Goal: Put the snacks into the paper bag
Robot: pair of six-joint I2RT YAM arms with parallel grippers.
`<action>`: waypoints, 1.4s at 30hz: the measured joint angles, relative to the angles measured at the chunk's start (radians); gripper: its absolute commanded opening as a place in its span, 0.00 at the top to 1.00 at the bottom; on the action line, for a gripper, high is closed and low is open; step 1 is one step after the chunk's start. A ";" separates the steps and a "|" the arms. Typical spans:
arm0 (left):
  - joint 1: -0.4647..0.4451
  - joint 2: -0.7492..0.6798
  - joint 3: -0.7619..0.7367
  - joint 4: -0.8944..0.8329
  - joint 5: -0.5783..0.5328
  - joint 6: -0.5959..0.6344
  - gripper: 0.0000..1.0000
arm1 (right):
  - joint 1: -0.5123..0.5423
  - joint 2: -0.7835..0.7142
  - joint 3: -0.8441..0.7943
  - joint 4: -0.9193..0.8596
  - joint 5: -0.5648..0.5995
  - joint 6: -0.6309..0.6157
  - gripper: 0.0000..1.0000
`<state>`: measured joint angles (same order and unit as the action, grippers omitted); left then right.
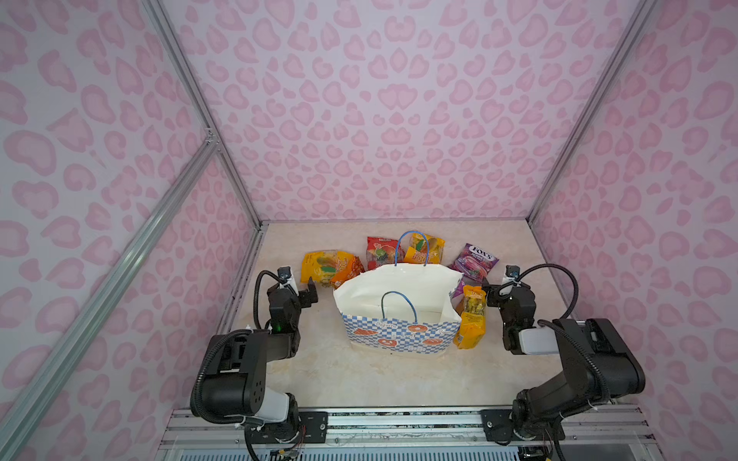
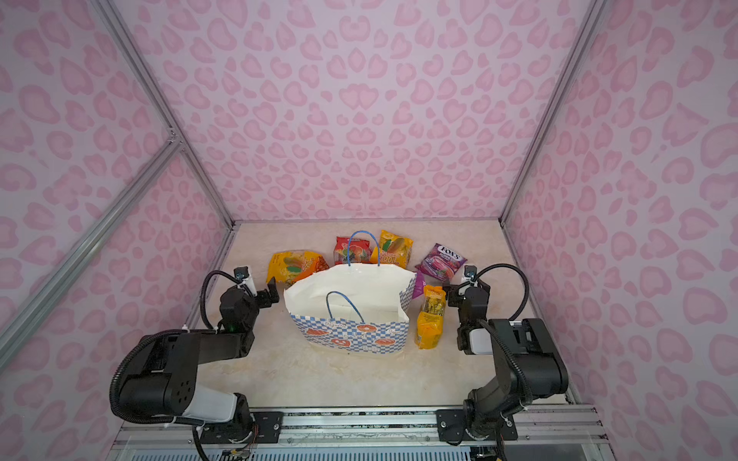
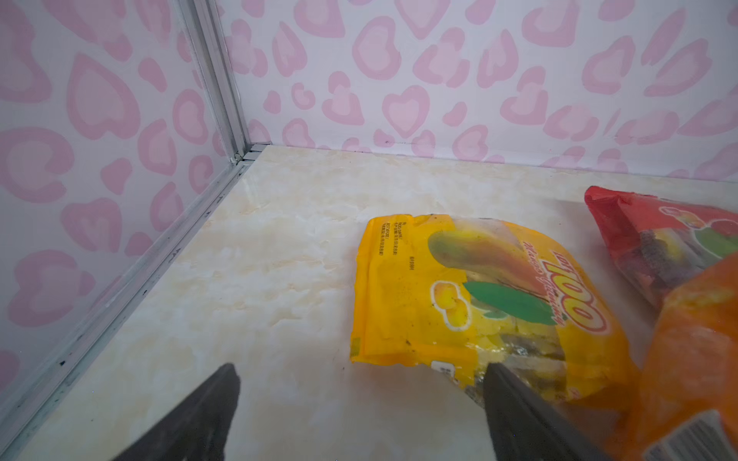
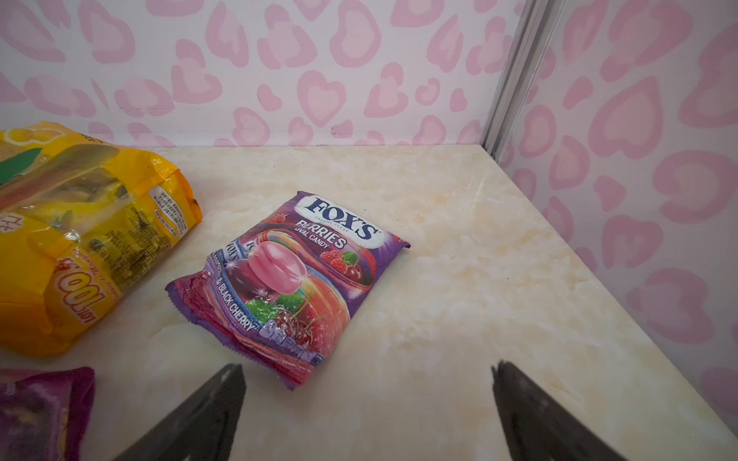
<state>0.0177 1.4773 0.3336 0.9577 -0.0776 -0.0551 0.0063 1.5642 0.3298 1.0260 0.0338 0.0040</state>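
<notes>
Left end effector (image 1: 302,289): jaws wide open, nothing held, low over the bench (image 1: 359,379) just beside the yellow packet (image 3: 459,299). In its wrist view one finger overlaps that packet's corner; can't tell if it touches. An orange packet (image 3: 699,339) lies partly over the yellow one, w/ a red packet (image 1: 381,253) further back.

Right end effector (image 1: 493,293): also wide open and empty, aimed at the FOX'S packet (image 4: 303,275), which lies flat and apart from the rest, so prob. the easiest grab on that side.

Paper bag (image 1: 395,331): upright mid-bench btwn the arms, mouth open, so packets can be dropped in from above. One blue handle droops into the opening; no packet shows inside.

Snacks all outside, ringed round the back and sides of the bag. Another yellow packet (image 1: 427,247) sits behind the far handle. A tall yellow packet (image 1: 473,319) leans on the bag's right wall, w/ a small purple packet (image 1: 459,289) just behind it.

Judgement: start of the job. Open jaws suit straddling a flat packet's edge. Glossy film may slip, and the leaning packet may drop if the bag is nudged.
</notes>
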 measured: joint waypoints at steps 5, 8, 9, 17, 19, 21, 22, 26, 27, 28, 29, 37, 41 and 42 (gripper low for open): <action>0.000 0.000 0.000 -0.001 0.002 0.000 0.02 | 0.000 0.000 0.000 0.000 0.000 0.000 0.00; 0.000 0.000 0.000 -0.002 0.002 0.000 0.03 | 0.000 0.000 0.000 0.000 0.000 0.000 0.00; 0.000 0.000 0.000 -0.002 0.002 0.000 0.02 | 0.000 0.000 0.000 0.000 0.000 0.000 0.00; 0.000 0.000 0.000 -0.002 0.002 0.000 0.02 | 0.000 0.000 0.000 0.000 0.000 0.000 0.00; 0.000 0.000 0.000 -0.002 0.002 0.000 0.02 | 0.000 0.000 0.000 0.000 0.000 0.000 0.00; 0.000 0.000 0.000 -0.002 0.002 0.000 0.02 | 0.000 0.000 0.000 0.000 0.000 0.000 0.00; 0.000 0.000 0.000 -0.002 0.002 0.000 0.02 | 0.000 0.000 0.000 0.000 0.000 0.000 0.00; 0.000 0.000 0.000 -0.002 0.002 0.000 0.02 | -0.001 0.000 0.000 0.000 0.000 0.000 0.00; 0.000 0.000 0.000 -0.002 0.002 0.000 0.02 | -0.001 0.000 0.000 0.000 0.000 0.000 0.00; 0.000 0.000 0.000 -0.002 0.002 0.000 0.02 | -0.001 0.000 0.000 0.000 0.000 0.000 0.00; 0.000 0.000 0.000 -0.002 0.002 0.000 0.02 | -0.001 0.000 0.000 0.000 0.000 0.000 0.00; 0.000 0.000 0.000 -0.002 0.002 0.000 0.02 | -0.022 0.000 0.000 0.000 -0.027 0.004 0.00; 0.002 0.000 0.000 -0.002 0.003 -0.001 0.02 | -0.028 0.000 0.000 0.000 -0.035 0.005 0.00; 0.004 0.000 0.000 -0.002 0.004 -0.001 0.02 | -0.029 0.000 0.000 0.000 -0.039 0.010 0.00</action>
<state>0.0219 1.4769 0.3336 0.9562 -0.0738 -0.0559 -0.0227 1.5642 0.3298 1.0260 -0.0051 0.0135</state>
